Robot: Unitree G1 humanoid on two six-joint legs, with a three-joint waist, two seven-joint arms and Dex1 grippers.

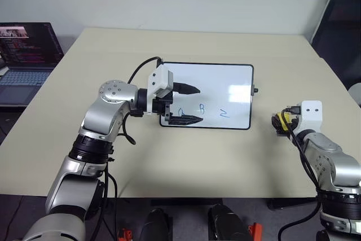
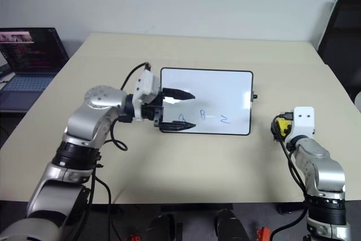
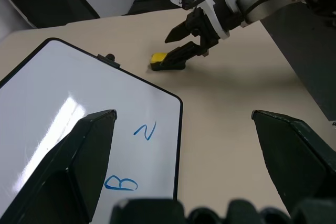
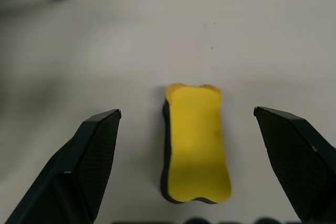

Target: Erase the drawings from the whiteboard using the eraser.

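The whiteboard (image 1: 217,80) lies flat in the middle of the table. The drawings (image 1: 202,109), three blue marks in a row, run along its near edge. My left gripper (image 1: 199,104) points to the right over the board's left end, open and holding nothing. One finger is over the white surface and the other over the near frame. The eraser (image 4: 195,145), a yellow block with a black underside, lies on the table to the right of the board. My right gripper (image 4: 186,113) is open with a finger on each side of the eraser, not touching it.
An open laptop (image 1: 25,55) stands on a separate surface at the far left. A dark chair (image 1: 341,26) is beyond the table's far right corner. The table's near edge (image 1: 186,197) runs beneath both arms.
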